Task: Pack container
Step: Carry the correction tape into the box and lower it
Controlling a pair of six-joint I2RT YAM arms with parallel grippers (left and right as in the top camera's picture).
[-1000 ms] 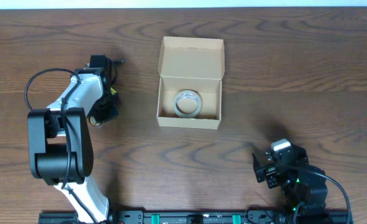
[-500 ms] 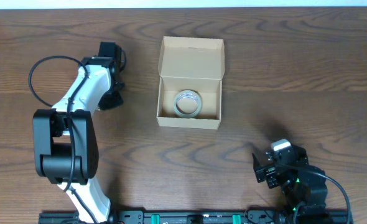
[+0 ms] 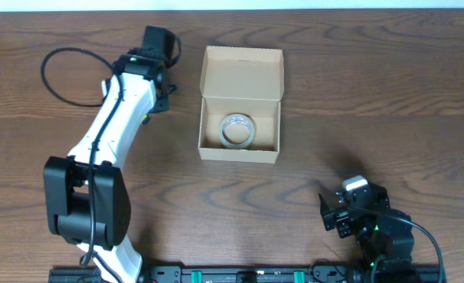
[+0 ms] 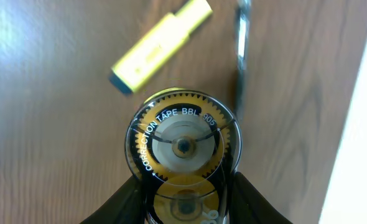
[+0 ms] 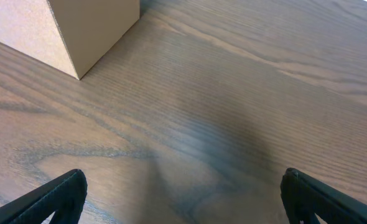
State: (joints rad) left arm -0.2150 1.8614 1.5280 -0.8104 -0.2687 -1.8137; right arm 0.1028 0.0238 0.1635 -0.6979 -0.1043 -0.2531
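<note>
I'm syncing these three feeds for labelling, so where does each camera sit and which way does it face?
Overhead: fixed above the table, looking straight down on the open cardboard box holding a tape roll; both arms show.
Left wrist: on the left arm, looking down past the left gripper, shut on correction tape, at a yellow highlighter and pen.
Right wrist: low, facing across the wood; the right gripper shows open fingertips.
Shared: overhead and right wrist both show the cardboard box.
</note>
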